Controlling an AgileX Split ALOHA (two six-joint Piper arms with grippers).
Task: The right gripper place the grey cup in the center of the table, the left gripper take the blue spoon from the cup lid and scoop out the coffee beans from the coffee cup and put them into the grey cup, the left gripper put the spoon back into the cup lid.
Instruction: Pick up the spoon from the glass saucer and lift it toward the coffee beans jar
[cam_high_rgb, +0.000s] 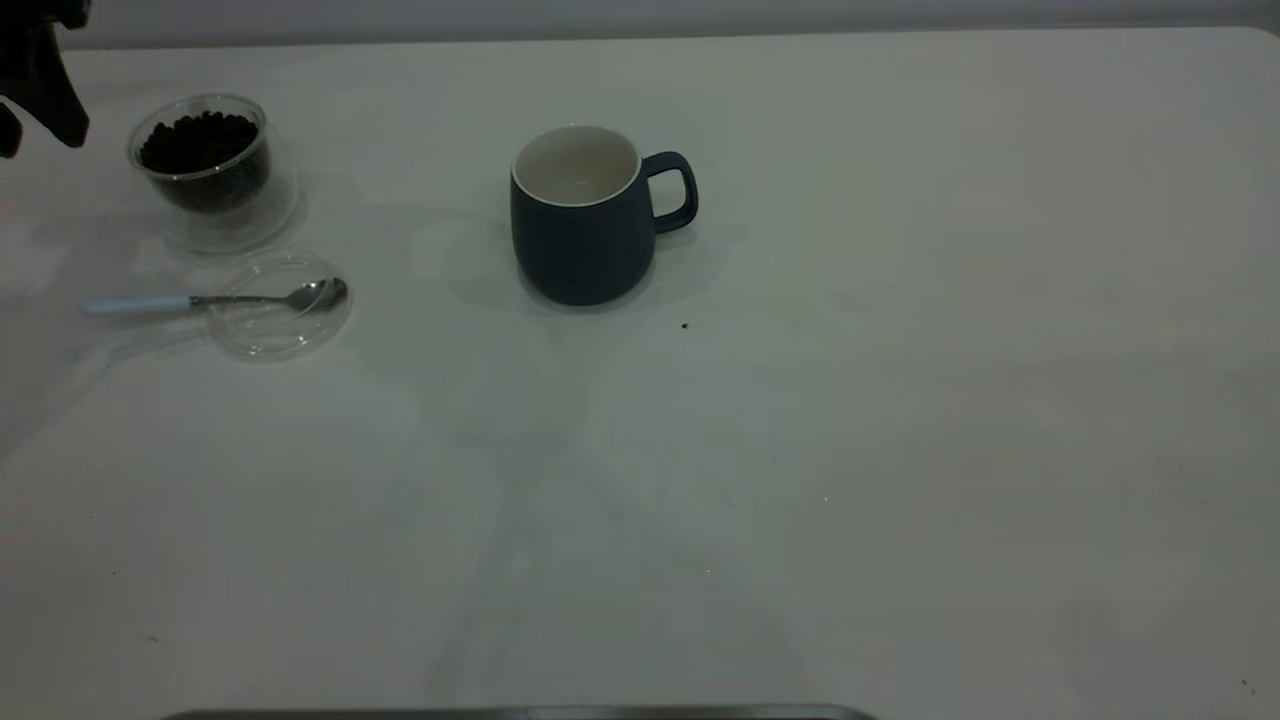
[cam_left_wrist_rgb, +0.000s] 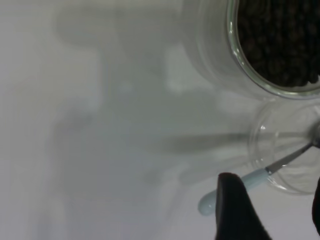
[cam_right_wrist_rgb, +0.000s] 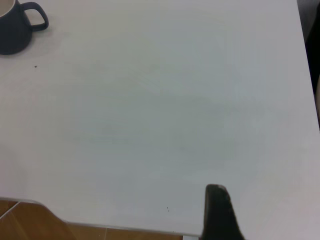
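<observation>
The grey cup (cam_high_rgb: 585, 215) stands upright near the middle of the table (cam_high_rgb: 900, 400), empty inside, so the first step looks done. The blue spoon (cam_high_rgb: 215, 300) lies across the cup lid (cam_high_rgb: 280, 305), just near of the coffee cup (cam_high_rgb: 210, 170) full of coffee beans (cam_high_rgb: 200, 140); scooping has not begun. The left gripper (cam_left_wrist_rgb: 270, 210) hangs over the spoon handle, fingers apart. The right gripper (cam_right_wrist_rgb: 217, 212) sits back at the table's edge; its fingers are apart.
</observation>
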